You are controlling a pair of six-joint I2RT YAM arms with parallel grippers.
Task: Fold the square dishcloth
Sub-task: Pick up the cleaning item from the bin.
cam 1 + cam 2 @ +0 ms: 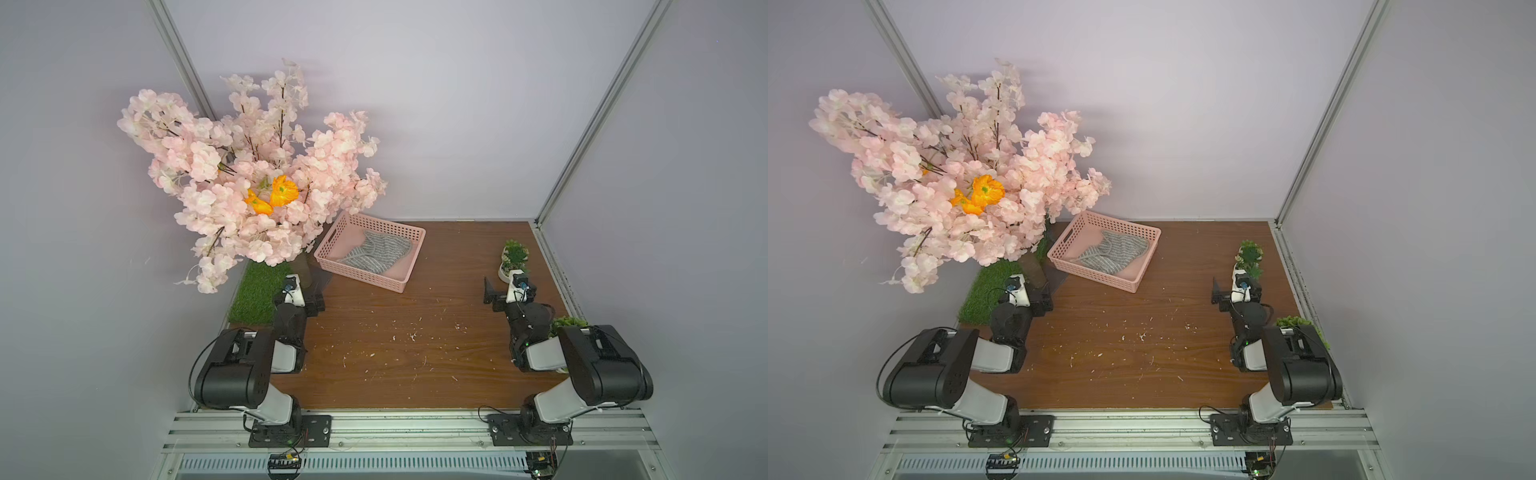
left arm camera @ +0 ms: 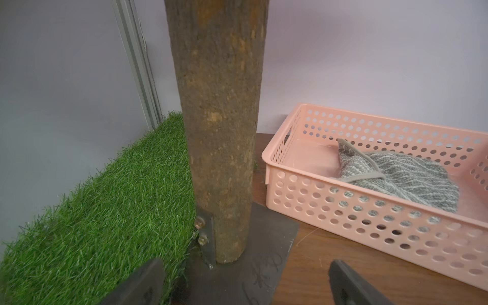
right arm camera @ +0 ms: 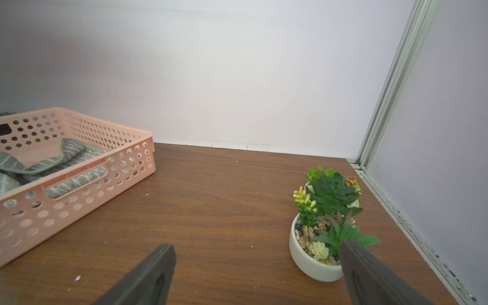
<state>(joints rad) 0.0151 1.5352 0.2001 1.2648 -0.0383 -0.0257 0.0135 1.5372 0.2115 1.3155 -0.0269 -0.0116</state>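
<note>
The square dishcloth (image 1: 376, 253) (image 1: 1113, 254) lies crumpled inside a pink perforated basket (image 1: 361, 280) (image 1: 1100, 276) at the back of the wooden table. It is grey with thin whitish stripes, and one hemmed corner is folded over (image 2: 412, 177) (image 3: 71, 149). My left gripper (image 1: 316, 298) (image 2: 245, 266) is open and empty, low over the table to the near left of the basket, in front of a tree trunk. My right gripper (image 1: 509, 289) (image 3: 256, 247) is open and empty far to the right of the basket, beside a potted succulent.
A blossom tree (image 1: 249, 178) rises from a trunk (image 2: 219, 132) bolted to a dark base plate (image 2: 264, 250), beside a grass mat (image 1: 257, 295). A white succulent pot (image 3: 314, 258) (image 1: 513, 257) and a second plant (image 1: 567, 322) stand along the right wall. Crumbs dot the table (image 1: 395, 353).
</note>
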